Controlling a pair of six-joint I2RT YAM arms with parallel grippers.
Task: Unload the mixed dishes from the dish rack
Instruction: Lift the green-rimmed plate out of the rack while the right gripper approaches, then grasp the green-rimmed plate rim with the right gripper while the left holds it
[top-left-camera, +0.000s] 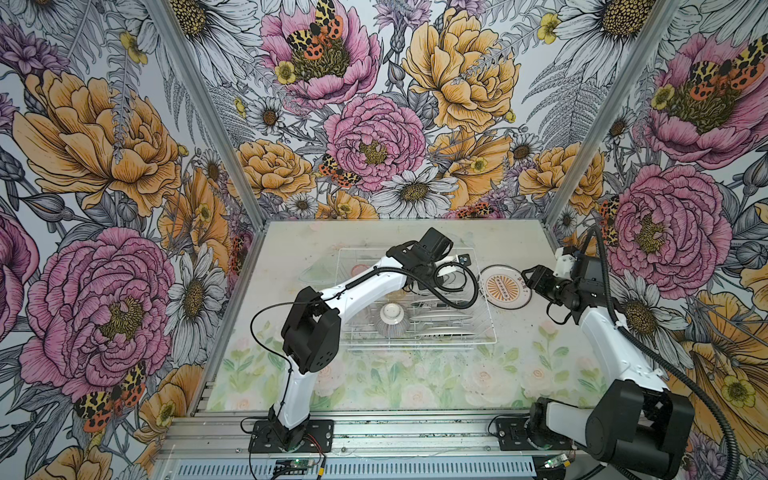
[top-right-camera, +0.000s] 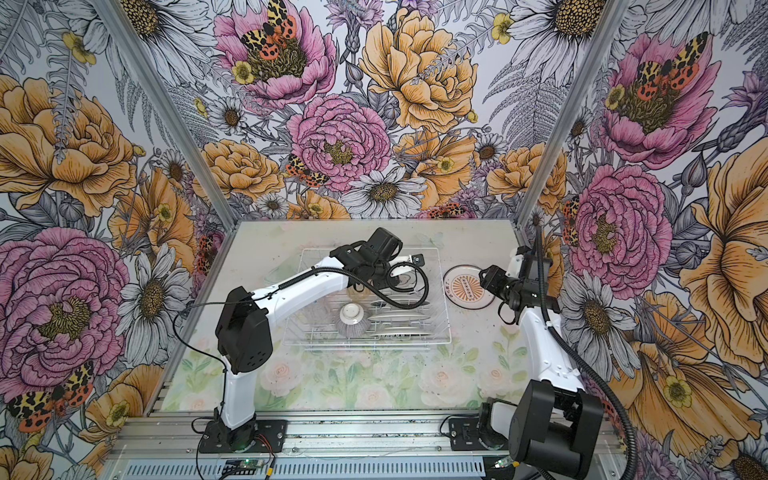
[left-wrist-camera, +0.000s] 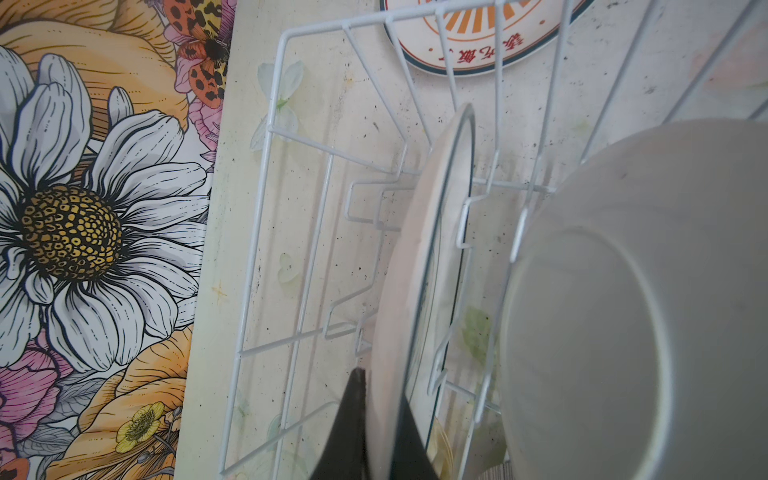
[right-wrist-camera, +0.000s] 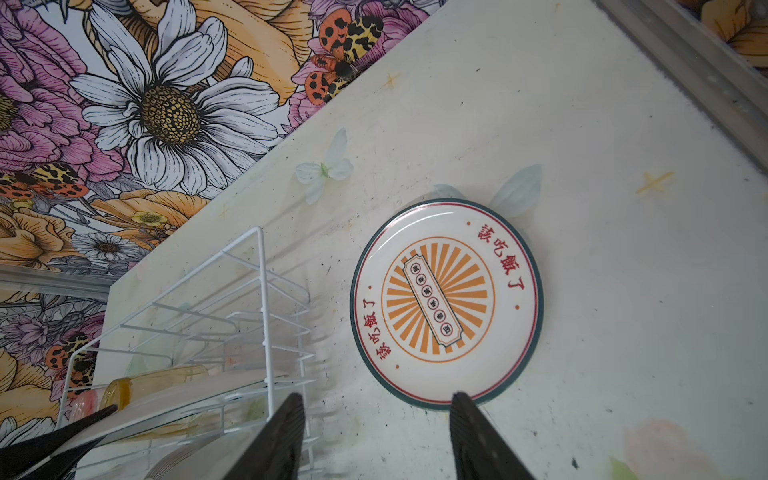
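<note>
Jaws of the left gripper (left-wrist-camera: 380, 415) were found clenched across the rim of a plate (left-wrist-camera: 432, 232) standing on edge between the prongs of the dish rack (top-left-camera: 478, 316), at about two o'clock of the rack's middle in both top views. Jaws of the right gripper (right-wrist-camera: 377, 399) were found parted and empty, poised close by a second plate (right-wrist-camera: 444, 299), which lay flat and face up on the table (top-left-camera: 374, 382), outside the rack at its three o'clock. Within the rack, further plates on edge (top-left-camera: 440, 319) were noted toward five o'clock, a ribbed bowl (top-left-camera: 392, 320) with its foot uppermost at seven o'clock, and an amber tumbler (right-wrist-camera: 124, 386) in the right wrist view; other tumblers could not be made out with certainty. The step in hand was judged to be the removal of the gripped plate, the unloading being at an early stage, with one dish out and most not yet unloaded. The next move was judged to call for a straight lift clear of the prongs before any sideways travel, since a tilted pull could snag the wire or knock the neighbouring dish (left-wrist-camera: 623, 311).
</note>
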